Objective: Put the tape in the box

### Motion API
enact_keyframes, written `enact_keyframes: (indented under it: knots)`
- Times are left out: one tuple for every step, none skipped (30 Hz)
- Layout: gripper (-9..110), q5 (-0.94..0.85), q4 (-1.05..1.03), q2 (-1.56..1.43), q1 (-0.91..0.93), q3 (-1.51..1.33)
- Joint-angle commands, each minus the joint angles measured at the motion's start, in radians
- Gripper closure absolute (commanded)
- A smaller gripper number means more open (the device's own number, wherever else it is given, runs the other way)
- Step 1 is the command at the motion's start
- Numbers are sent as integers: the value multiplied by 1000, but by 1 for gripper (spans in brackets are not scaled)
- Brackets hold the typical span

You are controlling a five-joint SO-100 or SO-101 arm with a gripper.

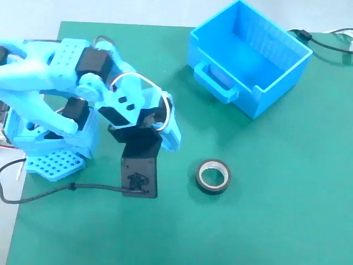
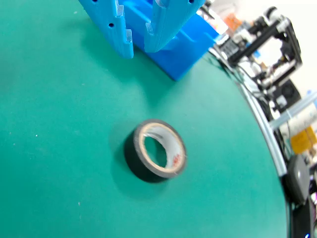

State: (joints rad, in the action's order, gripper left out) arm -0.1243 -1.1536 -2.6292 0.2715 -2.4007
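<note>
Fixed view, left side: the blue arm (image 1: 60,94) folds low over the green mat (image 1: 276,210), its gripper (image 1: 165,130) pointing down with nothing between the fingers. In the wrist view the two blue fingers (image 2: 119,29) stand slightly apart, a narrow gap showing, gripping nothing. Moving right, the tape (image 1: 213,176) lies flat on the mat, hole facing up, so no long axis to call. It sits to the right of the gripper and clear of it, not touching. Farther right and up, the box (image 1: 276,77) stands open, handle toward the arm, interior bare.
</note>
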Motion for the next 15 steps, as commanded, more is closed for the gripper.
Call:
enact_keyframes:
  knots:
    - [100,-12,-95,153,21,253]
    - [99,-12,-124,192,21,302]
    - [99,-9,-150,224,21,345]
    - [98,-5,-173,255,23,383]
    - [96,-2,-199,285,23,420]
    - [95,2,-221,310,23,449]
    - [93,6,-236,330,23,472]
    - [91,8,-242,342,23,485]
    - [90,9,-245,351,23,489]
    - [88,11,-247,360,21,494]
    - [86,12,-249,373,21,497]
    - [85,15,-250,388,20,502]
    - [84,17,-253,408,20,505]
    - [83,18,-253,430,20,509]
    - [83,20,-253,449,20,512]
